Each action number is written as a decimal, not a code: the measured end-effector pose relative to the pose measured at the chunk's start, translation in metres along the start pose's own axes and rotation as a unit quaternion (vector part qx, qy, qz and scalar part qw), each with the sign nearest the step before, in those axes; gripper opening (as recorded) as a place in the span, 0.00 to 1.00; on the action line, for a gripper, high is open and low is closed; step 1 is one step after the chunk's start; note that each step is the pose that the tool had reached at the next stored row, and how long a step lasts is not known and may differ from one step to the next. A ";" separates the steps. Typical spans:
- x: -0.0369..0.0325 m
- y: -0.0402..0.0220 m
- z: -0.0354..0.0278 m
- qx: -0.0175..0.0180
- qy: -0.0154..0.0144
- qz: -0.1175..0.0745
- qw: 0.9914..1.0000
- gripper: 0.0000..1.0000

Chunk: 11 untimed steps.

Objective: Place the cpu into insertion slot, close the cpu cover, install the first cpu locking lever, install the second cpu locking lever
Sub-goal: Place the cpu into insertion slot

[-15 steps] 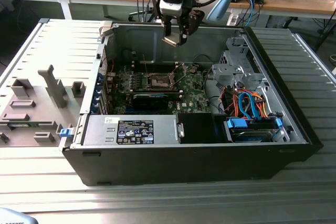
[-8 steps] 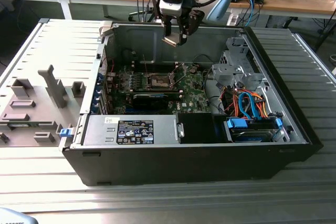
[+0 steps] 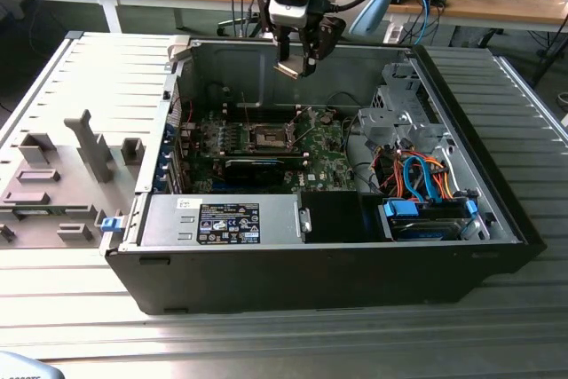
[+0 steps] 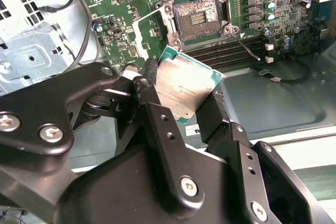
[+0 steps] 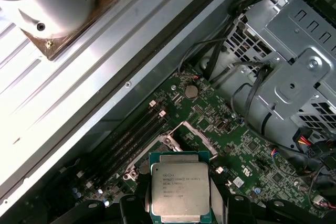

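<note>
My gripper hangs above the open computer case, shut on the cpu. In both wrist views the cpu is a flat square chip with a pale metal face and green rim, pinched at two opposite edges by the black fingers. The insertion slot lies lower down on the green board, its dark centre uncovered. The thin silvery cpu cover is swung up beside the slot. A wire locking lever juts free from the slot's corner.
Black memory slots run beside the socket. A grey metal drive cage and coloured cables fill the exterior view's right of the case, and a labelled power supply the front. A grey fixture tray lies outside on the exterior view's left.
</note>
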<state>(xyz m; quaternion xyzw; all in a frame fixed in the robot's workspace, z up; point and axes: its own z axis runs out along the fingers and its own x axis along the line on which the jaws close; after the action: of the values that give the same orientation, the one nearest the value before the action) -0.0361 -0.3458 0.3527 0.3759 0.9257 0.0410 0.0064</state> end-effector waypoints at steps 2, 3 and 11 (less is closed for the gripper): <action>0.0000 0.0000 0.0000 0.000 0.000 0.001 1.000 0.54; 0.0000 0.0000 0.0000 0.000 0.000 0.001 1.000 0.54; 0.0000 0.0000 0.0001 0.000 0.000 0.004 1.000 0.54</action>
<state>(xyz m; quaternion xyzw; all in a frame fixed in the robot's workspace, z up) -0.0361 -0.3458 0.3526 0.3792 0.9244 0.0410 0.0065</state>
